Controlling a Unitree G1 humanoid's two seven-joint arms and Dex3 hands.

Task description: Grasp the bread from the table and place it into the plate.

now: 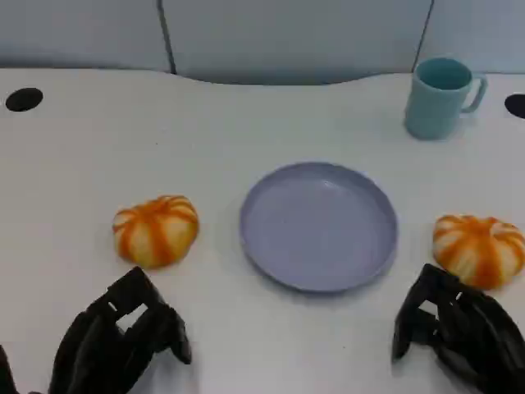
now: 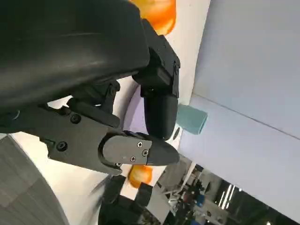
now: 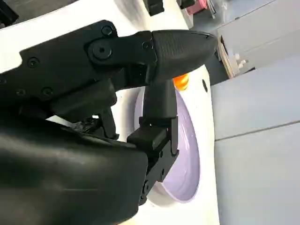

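Two orange-and-cream striped bread rolls lie on the white table. One bread roll (image 1: 156, 231) sits left of the lavender plate (image 1: 319, 225), the other bread roll (image 1: 479, 249) right of it. The plate holds nothing. My left hand (image 1: 123, 336) hovers just in front of the left roll, fingers closed and holding nothing. My right hand (image 1: 459, 332) sits right in front of the right roll, close to it, fingers closed with nothing in them. In the left wrist view the fingers (image 2: 159, 101) reach toward the plate (image 2: 133, 119). The right wrist view shows the plate (image 3: 187, 154) beyond the fingers (image 3: 161, 117).
A teal mug (image 1: 440, 97) stands at the back right of the table. Two black round holes (image 1: 24, 99) mark the table's far corners. A grey partition wall runs behind the table's far edge.
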